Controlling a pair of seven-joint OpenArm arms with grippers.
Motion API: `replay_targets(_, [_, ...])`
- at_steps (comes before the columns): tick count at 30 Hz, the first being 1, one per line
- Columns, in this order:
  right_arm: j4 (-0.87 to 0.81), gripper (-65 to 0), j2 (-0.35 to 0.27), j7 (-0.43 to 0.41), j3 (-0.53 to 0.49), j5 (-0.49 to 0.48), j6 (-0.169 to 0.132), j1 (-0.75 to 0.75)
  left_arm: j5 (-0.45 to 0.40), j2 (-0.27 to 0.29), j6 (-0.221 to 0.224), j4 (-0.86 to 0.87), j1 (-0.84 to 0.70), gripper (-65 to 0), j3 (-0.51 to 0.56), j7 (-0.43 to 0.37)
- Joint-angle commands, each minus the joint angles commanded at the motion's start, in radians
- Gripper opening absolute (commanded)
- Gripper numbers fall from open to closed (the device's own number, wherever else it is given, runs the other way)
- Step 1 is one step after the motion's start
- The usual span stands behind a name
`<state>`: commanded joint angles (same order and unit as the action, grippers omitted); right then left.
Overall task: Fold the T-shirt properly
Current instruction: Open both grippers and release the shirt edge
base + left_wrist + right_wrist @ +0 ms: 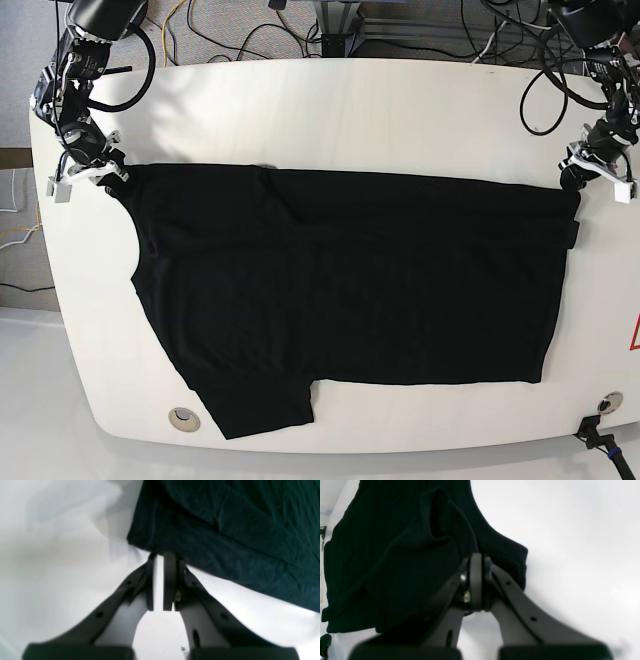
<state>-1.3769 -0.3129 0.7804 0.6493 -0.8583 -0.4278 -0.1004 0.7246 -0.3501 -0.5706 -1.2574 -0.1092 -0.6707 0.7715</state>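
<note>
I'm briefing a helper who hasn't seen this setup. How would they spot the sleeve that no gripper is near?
Start at the white table, where a black T-shirt lies spread wide. Follow its near edge toward the base view's left: the sleeve juts out there, beside a round metal grommet, far from both grippers at the far corners.

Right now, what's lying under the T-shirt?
Only the white table shows around the T-shirt, which lies spread flat on it. The black fabric hides anything beneath it. The left gripper and right gripper are at its far corners.
</note>
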Motion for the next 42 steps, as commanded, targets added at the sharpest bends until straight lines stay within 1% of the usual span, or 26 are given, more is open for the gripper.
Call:
replay_targets(2, [0.004,-65.0,-0.001,-0.001,-0.003,0.001,0.002,0.002,-0.004,0.002,0.001,0.003,0.003,-62.9,0.004,0.005])
replay_targets(3, [0.007,-65.0,-0.003,-0.010,0.006,-0.004,0.005,-0.002,-0.013,0.001,0.018,0.006,0.002,-63.2,-0.001,-0.031])
replay_targets(4, [0.008,-65.0,-0.003,-0.008,0.007,-0.005,0.003,-0.003,-0.010,-0.001,0.018,0.008,0.006,-63.6,0.001,-0.042])
replay_targets(7, [0.008,-65.0,-0.004,-0.005,0.005,-0.008,0.002,-0.005,-0.009,0.000,0.022,0.009,0.012,-63.9,0.009,-0.058])
replay_targets(9, [0.005,-65.0,-0.003,-0.007,0.004,-0.004,0.001,-0.006,-0.010,-0.002,0.027,0.008,0.014,-62.7,0.025,-0.063])
replay_targets(10, [0.003,-65.0,-0.004,-0.008,0.005,-0.005,0.002,-0.008,-0.009,-0.003,0.031,0.004,0.015,-61.6,0.038,-0.071])
replay_targets(13, [0.005,-65.0,-0.004,-0.006,0.004,-0.007,0.001,-0.008,-0.013,-0.007,0.036,0.000,0.015,-50.1,0.088,-0.076])
replay_targets(15, [0.005,-65.0,-0.005,-0.009,0.006,-0.006,0.000,-0.010,-0.027,-0.009,0.038,-0.004,0.022,-46.1,0.124,-0.080])
replay_targets(19, [0.006,-65.0,-0.005,-0.012,0.005,-0.007,0.002,-0.009,-0.091,-0.014,0.046,0.002,0.041,-43.1,0.203,-0.099])
replay_targets(21, [0.004,-65.0,-0.006,-0.015,0.005,-0.008,0.001,-0.009,-0.119,-0.020,0.047,0.011,0.053,-43.5,0.239,-0.106])
replay_targets(25, [0.010,-65.0,-0.006,-0.015,0.007,-0.012,-0.001,-0.011,-0.167,-0.033,0.055,0.023,0.076,-47.3,0.290,-0.123])
replay_targets(29, [0.008,-65.0,-0.006,-0.017,0.005,-0.012,-0.003,-0.009,-0.190,-0.049,0.064,0.020,0.079,-55.1,0.324,-0.150])
replay_targets(32, [0.011,-65.0,-0.009,-0.019,0.000,-0.007,-0.004,-0.006,-0.195,-0.053,0.073,0.022,0.081,-58.6,0.333,-0.157])
replay_targets(33, [0.000,-65.0,-0.005,-0.025,0.005,-0.006,0.010,-0.010,-0.206,-0.047,0.087,0.028,0.070,-53.1,0.325,-0.120])
replay_targets(37, [0.007,-65.0,-0.005,-0.042,-0.002,0.001,0.014,-0.021,-0.209,-0.051,0.085,0.029,0.056,-52.6,0.321,-0.122])
replay_targets(42, [0.007,-65.0,-0.007,-0.073,-0.022,0.003,0.011,-0.073,-0.215,-0.056,0.086,0.025,0.004,-51.7,0.319,-0.135])
